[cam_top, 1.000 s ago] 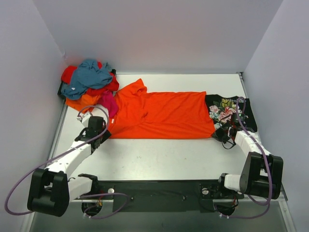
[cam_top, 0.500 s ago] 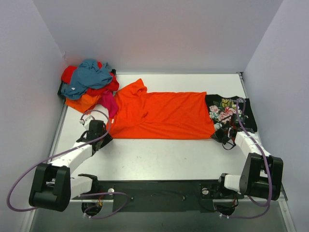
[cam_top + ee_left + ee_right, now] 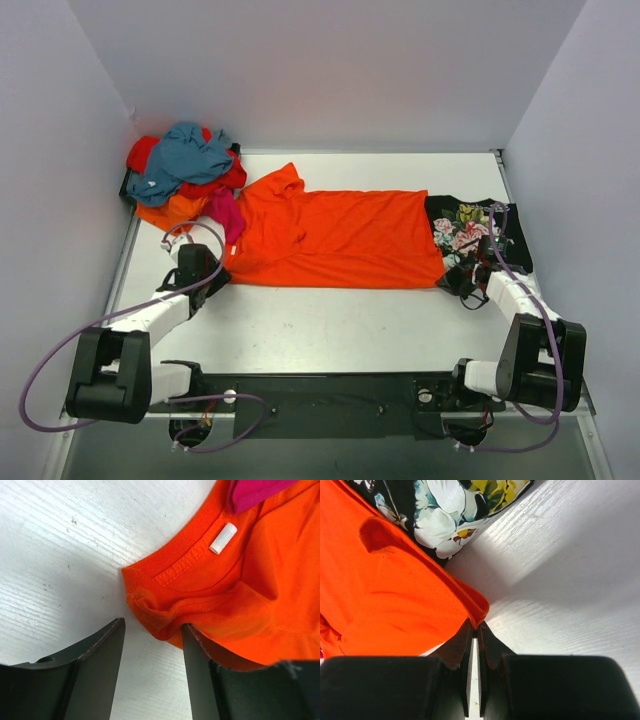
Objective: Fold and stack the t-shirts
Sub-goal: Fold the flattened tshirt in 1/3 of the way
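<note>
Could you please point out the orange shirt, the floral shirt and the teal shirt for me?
orange shirt [image 3: 340,240], top view, middle of its body.
floral shirt [image 3: 460,230], top view, on its flower print.
teal shirt [image 3: 190,155], top view, its crumpled middle, atop the pile.

orange t-shirts 2 | teal 1 | red 1 | magenta 1 | floral 1

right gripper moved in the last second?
No. The right gripper sits at the same spot beside the floral shirt, jaws shut on the orange shirt corner.
</note>
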